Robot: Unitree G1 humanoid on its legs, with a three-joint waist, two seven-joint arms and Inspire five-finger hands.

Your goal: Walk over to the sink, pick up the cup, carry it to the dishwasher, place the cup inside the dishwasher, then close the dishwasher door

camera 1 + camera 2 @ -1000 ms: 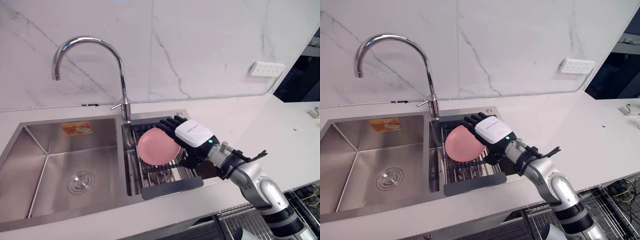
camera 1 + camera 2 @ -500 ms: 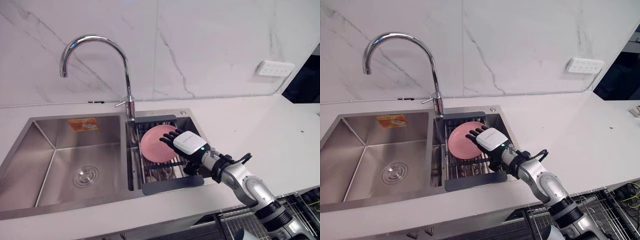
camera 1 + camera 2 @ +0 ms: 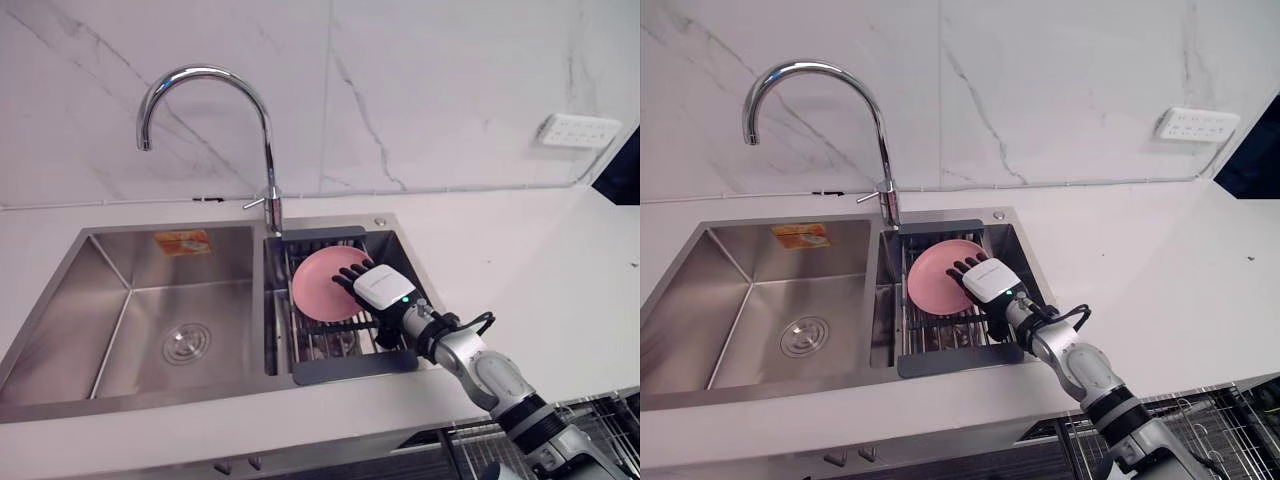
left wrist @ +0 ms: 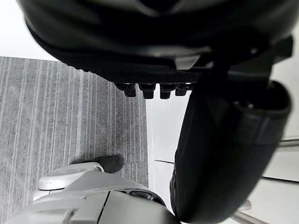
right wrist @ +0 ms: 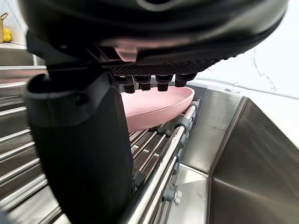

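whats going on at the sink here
The robot's right hand reaches over a pink dish lying on the wire rack in the right basin of the sink. Its fingers are spread above the dish with the thumb by the rim; nothing is gripped or lifted yet. The left hand hangs relaxed above the grey floor, holding nothing.

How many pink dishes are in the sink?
1. The pink dish lies on the wire rack in the sink's right-hand basin, with the robot's right hand reaching over its edge.
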